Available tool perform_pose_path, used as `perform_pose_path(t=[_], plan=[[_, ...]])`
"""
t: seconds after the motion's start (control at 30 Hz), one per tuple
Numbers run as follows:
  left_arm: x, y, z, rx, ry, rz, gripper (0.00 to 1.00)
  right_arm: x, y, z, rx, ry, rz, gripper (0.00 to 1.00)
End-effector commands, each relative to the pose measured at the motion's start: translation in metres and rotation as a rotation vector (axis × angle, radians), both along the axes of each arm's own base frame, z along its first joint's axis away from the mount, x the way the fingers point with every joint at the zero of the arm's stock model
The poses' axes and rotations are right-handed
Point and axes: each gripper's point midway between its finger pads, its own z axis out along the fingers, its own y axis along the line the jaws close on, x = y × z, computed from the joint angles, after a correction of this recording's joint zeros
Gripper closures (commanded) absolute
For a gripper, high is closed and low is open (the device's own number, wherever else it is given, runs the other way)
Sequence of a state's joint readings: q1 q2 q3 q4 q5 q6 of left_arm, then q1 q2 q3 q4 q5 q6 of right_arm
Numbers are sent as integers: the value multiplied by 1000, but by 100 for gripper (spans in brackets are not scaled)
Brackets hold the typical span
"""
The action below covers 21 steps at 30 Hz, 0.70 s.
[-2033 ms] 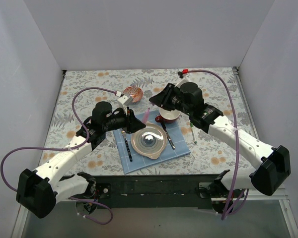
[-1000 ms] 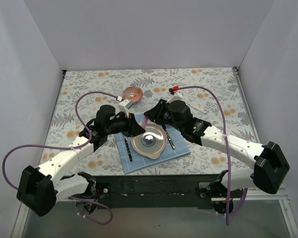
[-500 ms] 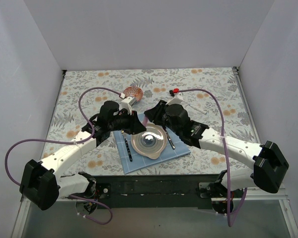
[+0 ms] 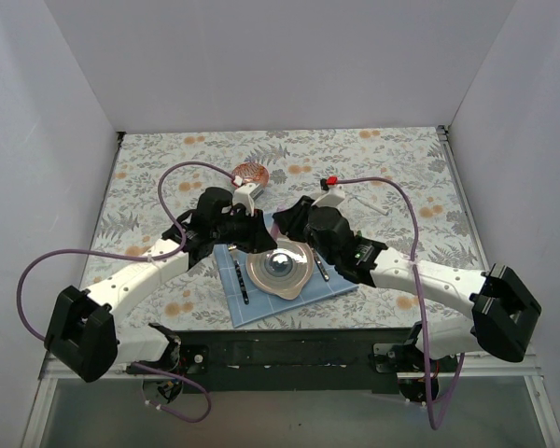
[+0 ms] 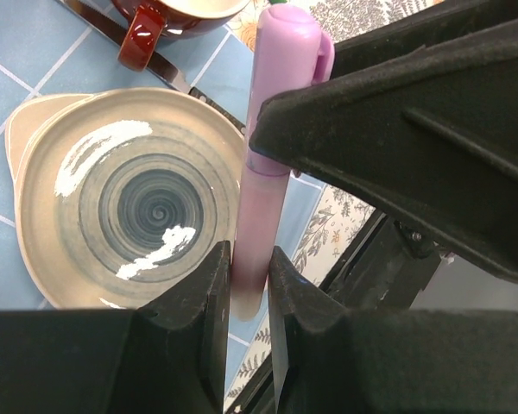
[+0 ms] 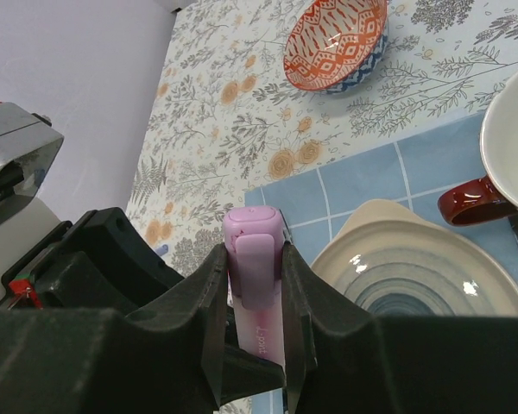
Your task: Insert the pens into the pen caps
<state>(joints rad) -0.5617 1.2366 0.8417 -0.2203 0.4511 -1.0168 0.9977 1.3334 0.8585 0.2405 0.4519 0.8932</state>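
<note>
Holding the pink pen (image 5: 261, 216) is your left gripper (image 5: 250, 272), its fingers closed on the pale lower barrel. Your right gripper (image 6: 255, 259) is clamped on the brighter pink cap (image 6: 255, 240) at the other end. The two are lifted off the table, end to end between your wrists, above the blue mat (image 5: 17, 39) by the rim of the plate (image 5: 69, 112). Expect a light, stiff, smooth plastic tube. It should not bend, but it could slide through the pads if you push along its length or twist off-axis, so keep each grip square across the barrel and well back from the joint, and press straight. From the left wrist you get the seam where cap meets barrel, with a right finger lying across the cap just above it. The parts look joined there, though you cannot tell whether the cap is fully seated. From the right wrist you see the cap's closed end and its clip between the fingers, with the pale barrel below. The seam is mostly hidden, but the orange bowl (image 6: 337, 39) and the mug (image 6: 514, 147) show beyond. From the top view you see both arms meeting over the mat's far edge, with only a sliver of pink between them.
</note>
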Motion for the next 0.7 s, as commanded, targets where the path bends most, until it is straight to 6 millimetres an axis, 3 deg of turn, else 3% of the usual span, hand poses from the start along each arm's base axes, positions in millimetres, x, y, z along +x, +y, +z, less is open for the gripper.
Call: perform_pose_path(t=[0.0, 0.17, 0.4, 0.6, 0.67], plan=[[107, 14, 126, -170, -449, 337, 100, -126, 50, -49, -22, 255, 459, 99], [112, 17, 127, -174, -460, 371, 100, -137, 56, -55, -28, 278, 475, 99], [111, 26, 136, -188, -486, 393, 100, -136, 52, -63, -61, 279, 437, 99], [93, 18, 139, -213, -504, 294, 100, -121, 48, -45, -51, 201, 381, 99], [80, 13, 136, -217, -516, 218, 100, -119, 45, -27, -38, 149, 383, 99]])
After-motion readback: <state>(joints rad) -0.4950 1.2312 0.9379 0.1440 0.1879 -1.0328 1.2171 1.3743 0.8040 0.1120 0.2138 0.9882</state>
